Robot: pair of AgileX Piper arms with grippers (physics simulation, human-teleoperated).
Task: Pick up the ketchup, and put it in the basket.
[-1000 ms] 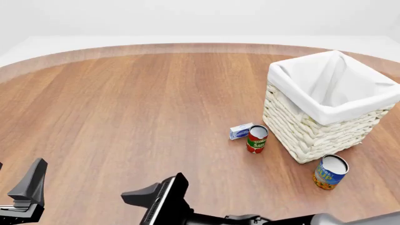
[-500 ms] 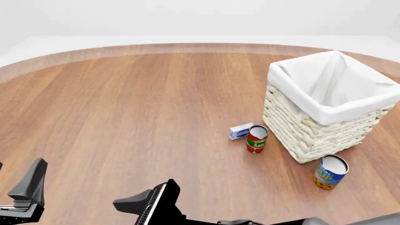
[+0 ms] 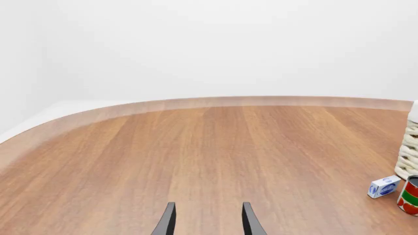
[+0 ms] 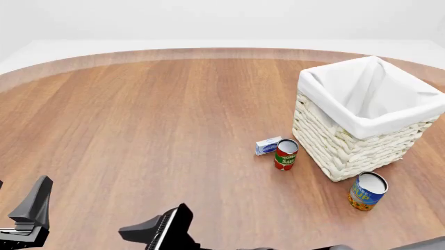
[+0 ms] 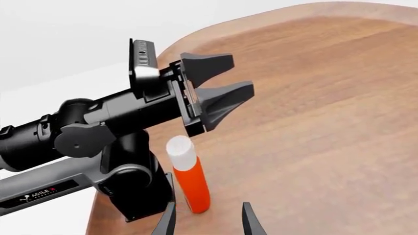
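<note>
Step in hand, by judgement: approach to grasp, nothing lifted yet.

Ketchup (image 5: 189, 181) upright on the tabletop (image 4: 160, 114), near edge, just beside the left arm's base; seen only in the right wrist view, out of the front view altogether. White cap up, red body below; label not readable from here.

Right tool (image 5: 205, 220) aimed at the bottle, fingers apart, nothing between them; bottle's foot sits between the two tips in the line of sight, how close cannot be told. In the front view, right tool (image 4: 154, 232) low at the near edge, left of centre, reaching across toward the left arm's side.

Left tool (image 3: 205, 221) parted, empty, pointing over bare wood; also visible in the right wrist view (image 5: 212, 93) hanging above and beyond the bottle.

Basket (image 4: 367, 117) far right, well apart from the bottle, liner open at the top. Red-and-green can (image 4: 285, 154) and small blue-white box (image 4: 268, 146) just beside its near wall, blue-yellow can (image 4: 366, 191) at its near corner.

Advice for the grasp:
- Advance straight, centring the body between the fingers; close on the red body below the cap, not on the cap.
- Tall, narrow bottle, likely to topple from a one-sided nudge.
- Mind the left arm's base and tool, both close.
- Lift clear before swinging right, high enough to pass the cans and rim.
</note>
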